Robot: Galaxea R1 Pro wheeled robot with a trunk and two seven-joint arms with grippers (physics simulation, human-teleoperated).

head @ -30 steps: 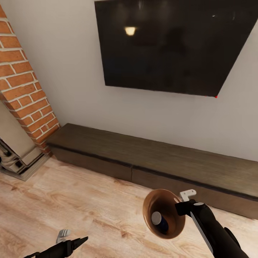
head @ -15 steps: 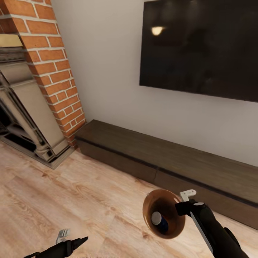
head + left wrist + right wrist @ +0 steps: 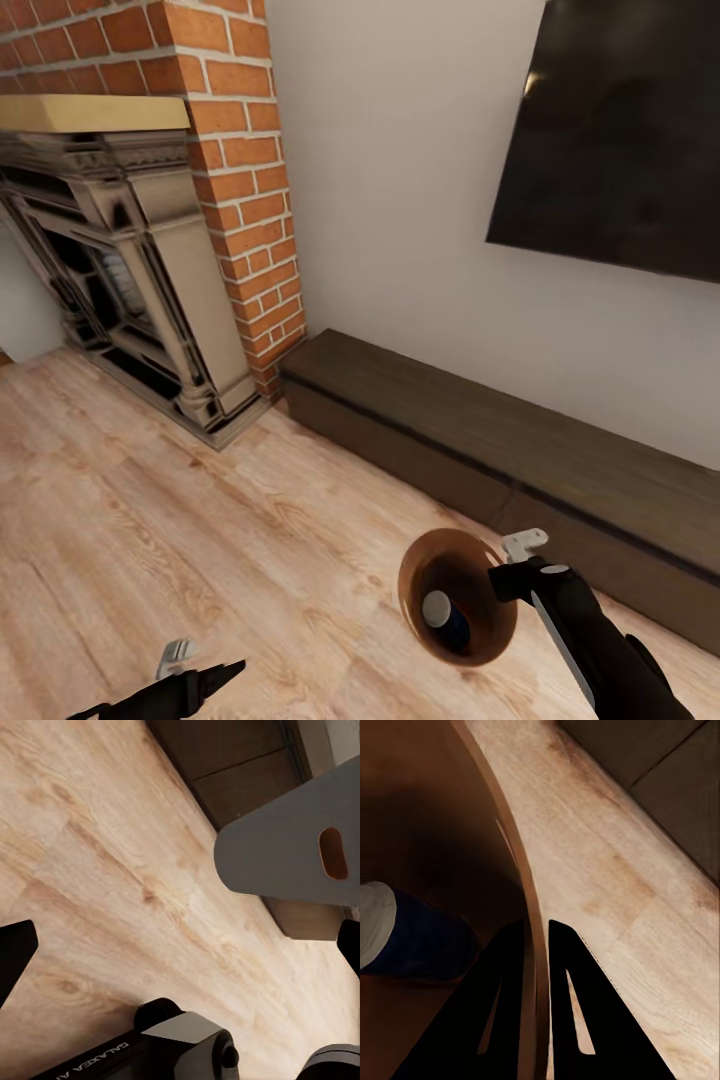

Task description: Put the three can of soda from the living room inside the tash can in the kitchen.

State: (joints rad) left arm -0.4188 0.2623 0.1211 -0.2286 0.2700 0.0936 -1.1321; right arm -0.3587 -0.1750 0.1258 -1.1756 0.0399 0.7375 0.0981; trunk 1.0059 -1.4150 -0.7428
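My right gripper is shut on the near rim of the tash can, a tapered bin with a brown inside, held tilted above the wood floor. One can of soda, blue with a grey top, lies inside it. In the right wrist view the two fingers pinch the thin brown rim, and the blue can of soda rests in the bin. My left gripper hangs low at the left, open and holding nothing. Its wrist view looks past the wide-apart fingers at the bin's pale grey outside.
An ornate fireplace with a brick column stands to the left. A long dark wood cabinet runs along the wall under a black TV. Light wood floor spreads in front.
The whole view has swung left: the TV and cabinet slid right in the picture and the fireplace came in. Both arms and the bin keep their places in the picture.
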